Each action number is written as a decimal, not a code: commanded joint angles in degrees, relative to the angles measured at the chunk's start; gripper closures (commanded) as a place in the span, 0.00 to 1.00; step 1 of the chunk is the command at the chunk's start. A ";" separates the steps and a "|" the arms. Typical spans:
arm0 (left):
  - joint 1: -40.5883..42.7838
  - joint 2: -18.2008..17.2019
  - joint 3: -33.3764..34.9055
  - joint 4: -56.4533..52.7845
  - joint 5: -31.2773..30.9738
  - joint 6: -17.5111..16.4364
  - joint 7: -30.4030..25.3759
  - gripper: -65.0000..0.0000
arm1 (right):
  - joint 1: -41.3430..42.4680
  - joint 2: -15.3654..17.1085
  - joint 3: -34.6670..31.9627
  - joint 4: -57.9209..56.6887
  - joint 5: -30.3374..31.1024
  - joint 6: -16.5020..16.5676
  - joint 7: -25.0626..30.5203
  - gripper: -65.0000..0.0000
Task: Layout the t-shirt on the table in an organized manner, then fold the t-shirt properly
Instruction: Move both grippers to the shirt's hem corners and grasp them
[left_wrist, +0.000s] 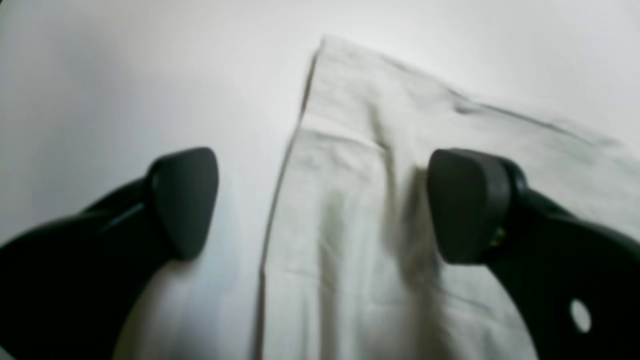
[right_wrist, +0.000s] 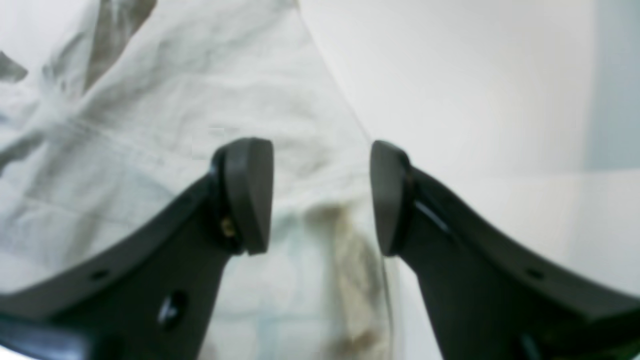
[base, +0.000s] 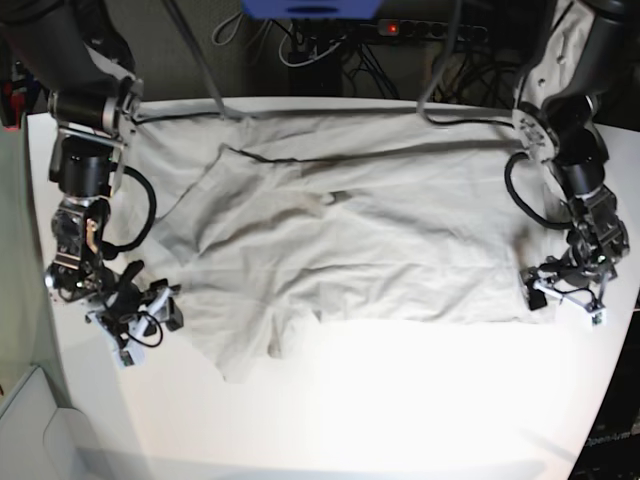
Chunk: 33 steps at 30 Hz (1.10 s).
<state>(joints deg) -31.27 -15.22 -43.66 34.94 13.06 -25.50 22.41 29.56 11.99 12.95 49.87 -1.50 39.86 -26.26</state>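
Observation:
The light grey-beige t-shirt (base: 350, 240) lies spread across the white table (base: 400, 400), wrinkled, with one sleeve sticking out toward the front left. At the shirt's right-hand edge in the base view, my left gripper (base: 562, 296) hangs low. In its wrist view the left gripper (left_wrist: 325, 205) is open wide, one finger over the t-shirt (left_wrist: 360, 225) and the other over bare table (left_wrist: 100, 100). My right gripper (base: 148, 310) sits at the shirt's left-hand side. There the right gripper (right_wrist: 320, 197) is open, straddling the edge of the t-shirt (right_wrist: 150, 125) with nothing pinched.
Cables and a power strip (base: 430, 30) run behind the table's far edge, beside a blue object (base: 310, 8). A grey surface (base: 40, 420) lies beyond the table's near left corner. Bare tabletop stretches in front of the shirt.

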 joint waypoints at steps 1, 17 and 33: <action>-2.01 -0.56 0.27 0.18 -0.80 -0.48 -1.97 0.00 | 1.43 0.63 0.10 0.90 0.75 0.14 1.78 0.50; -2.01 -0.21 0.36 -2.10 -0.88 -0.48 -2.85 0.00 | 1.08 2.56 0.19 -2.09 0.66 0.14 3.89 0.50; -2.10 1.29 0.36 -5.00 -0.88 -0.48 -2.94 0.00 | 1.16 2.82 -0.25 -8.24 0.75 0.14 10.04 0.50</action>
<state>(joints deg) -32.38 -14.09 -43.38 30.02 12.45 -25.47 17.58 28.84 14.31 12.69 40.75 -1.50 39.83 -17.69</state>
